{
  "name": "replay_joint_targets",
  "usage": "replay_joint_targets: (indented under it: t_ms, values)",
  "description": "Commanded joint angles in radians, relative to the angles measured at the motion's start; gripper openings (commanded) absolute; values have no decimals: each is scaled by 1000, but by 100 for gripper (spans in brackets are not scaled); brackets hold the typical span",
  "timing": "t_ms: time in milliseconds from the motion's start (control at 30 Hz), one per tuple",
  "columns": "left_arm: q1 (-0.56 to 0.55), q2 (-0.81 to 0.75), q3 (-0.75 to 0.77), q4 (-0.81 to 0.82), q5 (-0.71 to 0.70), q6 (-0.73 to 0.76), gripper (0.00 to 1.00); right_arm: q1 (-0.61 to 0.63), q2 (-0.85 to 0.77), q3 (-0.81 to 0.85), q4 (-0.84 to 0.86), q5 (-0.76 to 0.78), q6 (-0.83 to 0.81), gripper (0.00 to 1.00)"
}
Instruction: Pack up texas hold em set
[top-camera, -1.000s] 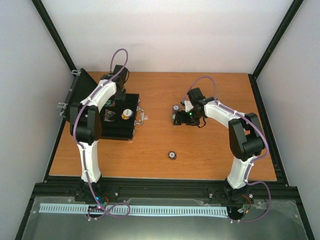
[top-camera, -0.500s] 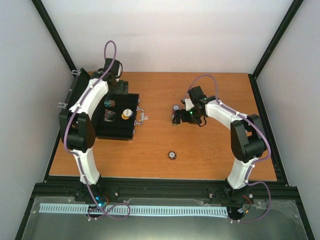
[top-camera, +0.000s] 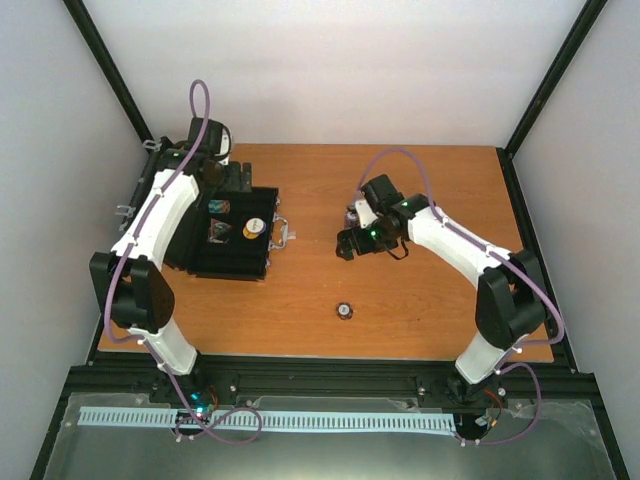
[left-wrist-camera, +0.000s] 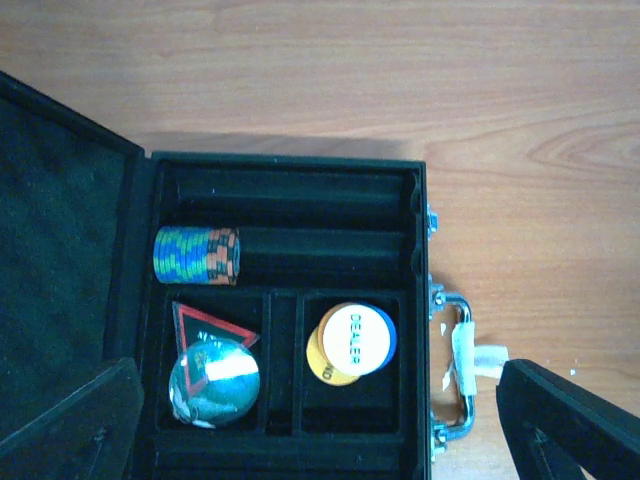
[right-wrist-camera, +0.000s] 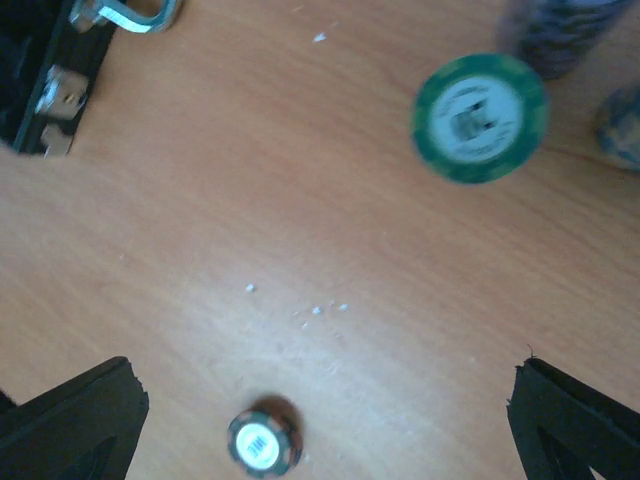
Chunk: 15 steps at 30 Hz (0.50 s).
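The left gripper (left-wrist-camera: 320, 435) and right gripper (right-wrist-camera: 320, 420) are hanging with jaws wide, empty. A chip stack (top-camera: 344, 311) is sitting lower centre on the desk (top-camera: 430, 310), right of the open case (top-camera: 238, 262). It is looking light, hard and probably slippery, best pinched across its rim.

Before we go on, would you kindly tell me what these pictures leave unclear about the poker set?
- Left wrist view: the dealer disc covers most of the yellow disc, hiding its wording.
- Left wrist view: the shiny disc covers part of the triangular token.
- Right wrist view: the chip stacks, top right, are blurred and cut by the edges; the green chip is too blurred to read.
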Motion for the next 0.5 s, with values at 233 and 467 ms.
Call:
replay_joint_targets:
  t_ms: [233,467]
  values:
    - [4,-168,-122,-94,123,-79,100,279,-218,-173,-119,213,49,100]
    - [4,-236,-173,-120,173,-104,100,339,-169,-278,-96,226,96,100]
